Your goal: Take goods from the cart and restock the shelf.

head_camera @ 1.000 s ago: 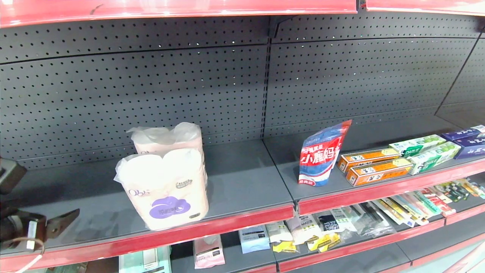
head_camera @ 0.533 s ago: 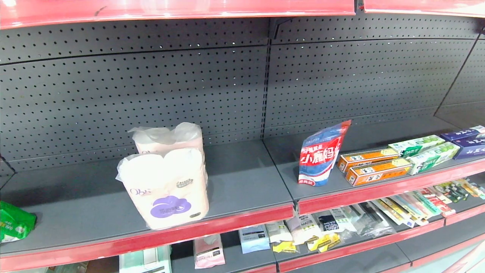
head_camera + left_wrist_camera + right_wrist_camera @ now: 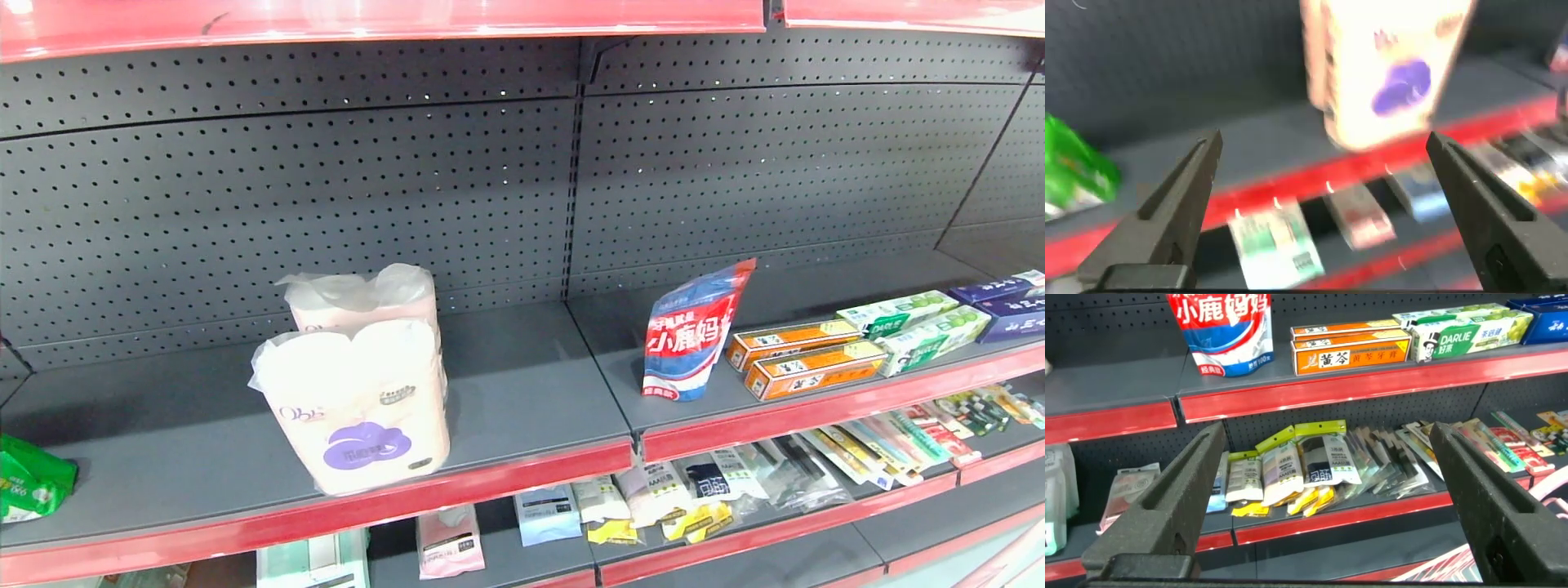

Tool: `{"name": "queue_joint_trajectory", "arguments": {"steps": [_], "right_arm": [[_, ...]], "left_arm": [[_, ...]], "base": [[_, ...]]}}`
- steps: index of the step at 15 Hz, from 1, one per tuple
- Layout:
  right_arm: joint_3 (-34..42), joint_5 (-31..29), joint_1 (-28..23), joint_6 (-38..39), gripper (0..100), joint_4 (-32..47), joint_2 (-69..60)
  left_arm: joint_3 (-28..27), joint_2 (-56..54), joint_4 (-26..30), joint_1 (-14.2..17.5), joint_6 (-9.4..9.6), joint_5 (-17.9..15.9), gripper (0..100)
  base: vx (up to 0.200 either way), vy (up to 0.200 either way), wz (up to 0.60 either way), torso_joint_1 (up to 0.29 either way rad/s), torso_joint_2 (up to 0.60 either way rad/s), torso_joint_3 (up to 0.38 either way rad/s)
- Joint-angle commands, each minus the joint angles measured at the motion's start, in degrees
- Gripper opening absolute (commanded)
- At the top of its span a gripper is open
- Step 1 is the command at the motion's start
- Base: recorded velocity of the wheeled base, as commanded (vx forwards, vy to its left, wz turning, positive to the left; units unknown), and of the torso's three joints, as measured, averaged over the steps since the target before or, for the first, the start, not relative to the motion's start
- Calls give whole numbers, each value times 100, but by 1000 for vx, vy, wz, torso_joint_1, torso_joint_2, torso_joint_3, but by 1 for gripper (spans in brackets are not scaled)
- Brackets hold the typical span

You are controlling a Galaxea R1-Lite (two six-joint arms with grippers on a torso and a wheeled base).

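Observation:
On the grey shelf two white toilet paper packs stand one behind the other, the front one at the red edge. A green pack lies at the shelf's far left end. My left gripper is open and holds nothing, out in front of the shelf, with the toilet paper pack and the green pack beyond it. My right gripper is open too, level with the lower shelf, below a red and blue pouch.
The pouch stands upright on the right shelf section, next to orange toothpaste boxes and green and blue ones farther right. Small hanging packets fill the shelf below. Bare shelf lies between the toilet paper and the pouch.
A second ago my left gripper was at the shelf's left end in the head view. It has since drawn out of that view, and the green pack shows there.

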Motion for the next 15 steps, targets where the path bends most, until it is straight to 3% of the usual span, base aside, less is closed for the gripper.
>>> {"name": "queue_joint_trajectory", "arguments": {"steps": [1, 3, 4, 5, 6, 7, 8, 10, 15], "right_arm": [[0, 1, -1, -1, 100, 0, 6], [0, 9, 7, -1, 100, 0, 6], [0, 9, -1, -1, 100, 0, 6], [0, 9, 7, -1, 100, 0, 6], [0, 9, 7, -1, 100, 0, 6], [0, 9, -1, -1, 100, 0, 6], [0, 9, -1, -1, 100, 0, 6], [0, 9, -1, -1, 100, 9, 6], [0, 9, 7, -1, 100, 9, 6]], "left_arm": [[204, -9, -14, 0, -273, 859, 100], [204, -9, -23, 0, -317, 771, 100], [204, -9, -23, 0, -247, 666, 100], [204, -9, -23, 0, 500, -28, 100], [204, -9, -5, 0, 693, -362, 100], [204, -9, 3, 0, 465, -468, 100], [204, -9, -5, 0, 78, -151, 100], [204, -9, 38, 0, 78, 1026, 100], [195, 0, 328, -9, -177, 947, 100]], "base": [[0, 0, 0, 0, 0, 0], [0, 0, 0, 0, 0, 0], [0, 0, 0, 0, 0, 0], [0, 0, 0, 0, 0, 0], [0, 0, 0, 0, 0, 0], [0, 0, 0, 0, 0, 0], [0, 0, 0, 0, 0, 0], [0, 0, 0, 0, 0, 0], [0, 0, 0, 0, 0, 0]]}}
